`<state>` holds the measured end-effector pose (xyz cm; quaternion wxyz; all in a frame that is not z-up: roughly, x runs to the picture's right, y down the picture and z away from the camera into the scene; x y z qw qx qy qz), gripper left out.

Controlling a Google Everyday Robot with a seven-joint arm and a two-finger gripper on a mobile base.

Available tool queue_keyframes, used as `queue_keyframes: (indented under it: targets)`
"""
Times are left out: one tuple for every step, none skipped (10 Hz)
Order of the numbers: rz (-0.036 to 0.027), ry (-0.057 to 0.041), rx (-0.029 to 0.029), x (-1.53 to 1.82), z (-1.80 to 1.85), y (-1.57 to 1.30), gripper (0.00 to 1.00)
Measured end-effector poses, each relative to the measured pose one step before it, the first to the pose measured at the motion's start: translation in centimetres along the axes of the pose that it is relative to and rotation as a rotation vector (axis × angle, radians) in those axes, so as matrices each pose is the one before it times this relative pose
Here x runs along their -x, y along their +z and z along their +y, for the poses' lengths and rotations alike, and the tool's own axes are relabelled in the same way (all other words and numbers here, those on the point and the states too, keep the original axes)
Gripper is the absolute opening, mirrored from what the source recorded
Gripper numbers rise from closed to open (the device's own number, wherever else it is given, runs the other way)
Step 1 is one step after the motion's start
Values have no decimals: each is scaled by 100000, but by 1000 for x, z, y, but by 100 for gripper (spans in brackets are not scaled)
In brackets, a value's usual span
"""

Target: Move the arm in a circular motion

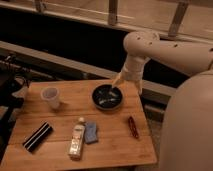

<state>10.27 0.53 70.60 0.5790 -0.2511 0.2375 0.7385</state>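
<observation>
The cream-white arm (150, 47) reaches in from the right, bends at a bulbous joint near the top and drops to a tapered end. The gripper (118, 81) at that end hangs high above the far right rim of a dark bowl (107, 97) on the wooden table (115, 145). Nothing shows in the gripper. The robot's big rounded body (187, 130) fills the right side of the view.
On the table stand a white cup (51, 96) at the left, a black box (37, 136) at the front left, a lying bottle (76, 140), a blue cloth-like item (91, 132) and a small red item (133, 126). A dark ledge and railing run behind.
</observation>
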Motion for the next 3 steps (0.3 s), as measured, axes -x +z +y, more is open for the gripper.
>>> queue_keyframes:
  targets:
    - [-214,-2065,-265,5,437,10,80]
    - [-190,-1786,-86,142,995,31,80]
    - [361,-1538,-261,104,2334,198,80]
